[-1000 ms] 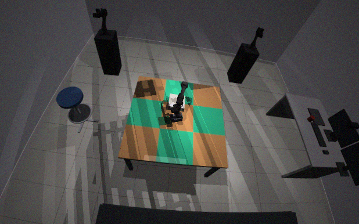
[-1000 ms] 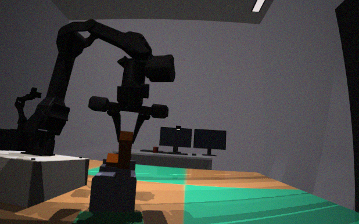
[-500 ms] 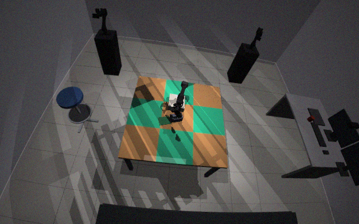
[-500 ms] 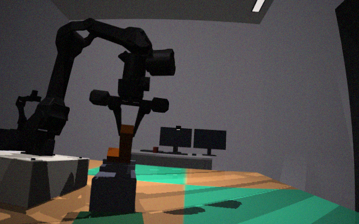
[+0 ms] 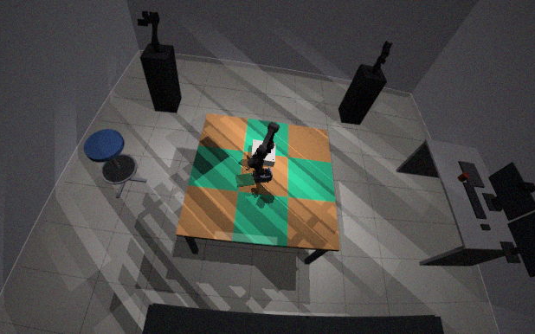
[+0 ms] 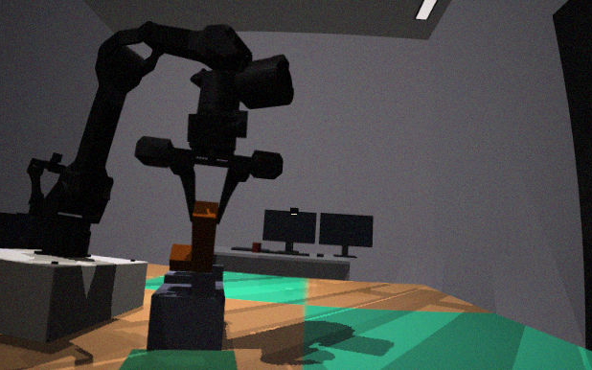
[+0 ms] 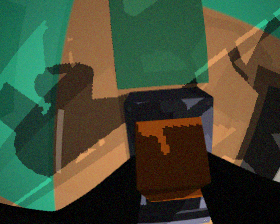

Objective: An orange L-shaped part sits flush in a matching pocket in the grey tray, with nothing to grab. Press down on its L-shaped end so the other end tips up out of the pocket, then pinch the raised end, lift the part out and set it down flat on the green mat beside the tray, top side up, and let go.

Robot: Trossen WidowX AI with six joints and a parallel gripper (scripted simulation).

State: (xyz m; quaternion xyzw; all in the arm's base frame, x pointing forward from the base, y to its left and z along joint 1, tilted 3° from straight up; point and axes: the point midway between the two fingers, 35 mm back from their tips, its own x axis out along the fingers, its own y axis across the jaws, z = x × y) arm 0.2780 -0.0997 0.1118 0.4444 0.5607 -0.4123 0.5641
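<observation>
My gripper [image 6: 205,211] [image 5: 261,172] is shut on the top end of the orange L-shaped part [image 6: 203,242] [image 7: 172,159]. The part hangs upright from the fingers, with its L-shaped foot pointing down and to the left. It is out of the pocket, and its lower end is just over the top of the grey tray [image 6: 185,316] [image 7: 165,104]. I cannot tell whether the foot still touches the tray. The dark green mat [image 7: 157,30] [image 5: 244,178] [image 6: 183,360] lies flat on the table right beside the tray and is bare.
The arm's white base block [image 6: 39,292] [image 5: 257,147] stands behind and to the left of the tray. The table [image 5: 308,225] is checkered orange and green. A stool, two pedestals and a desk with monitors stand on the floor away from the table.
</observation>
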